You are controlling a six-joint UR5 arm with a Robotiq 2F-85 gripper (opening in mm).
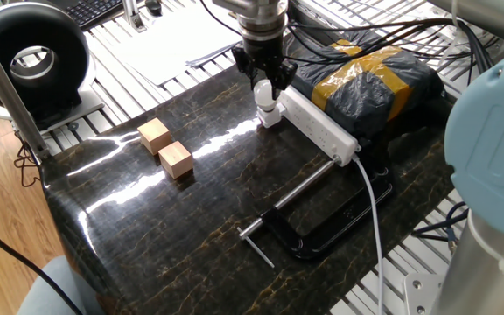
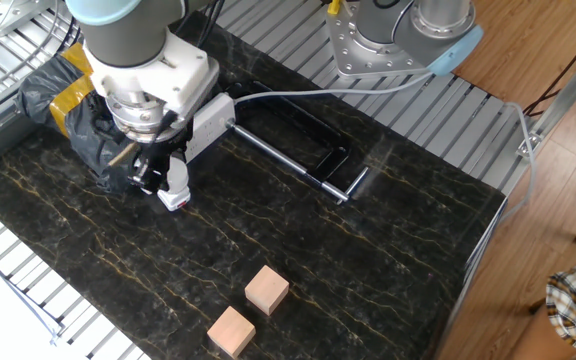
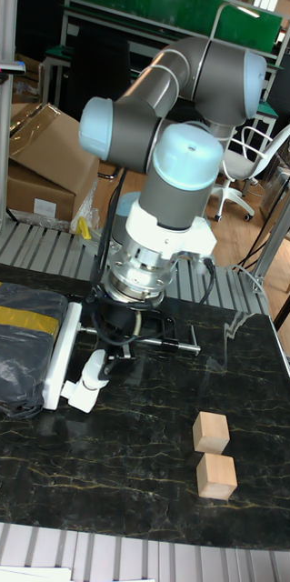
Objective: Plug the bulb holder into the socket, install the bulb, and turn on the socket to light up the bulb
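The socket (image 1: 322, 128) is a long white power strip lying at the back of the dark table, also in the tall fixed view (image 3: 58, 350). The bulb holder (image 1: 271, 118) sits at its end away from the cable, a small white block (image 2: 175, 199). The white bulb (image 1: 266, 98) stands in the holder, leaning a little (image 3: 95, 366). My gripper (image 1: 264, 85) comes down from above, its black fingers closed around the bulb's rounded top (image 2: 177, 175). The socket's switch is hidden from me.
Two tan wooden cubes (image 1: 154, 134) (image 1: 176, 158) lie left of centre. A black clamp (image 1: 313, 219) with a steel bar rests on the right, the strip's white cable running past it. A black bag with yellow tape (image 1: 370, 79) lies behind the socket.
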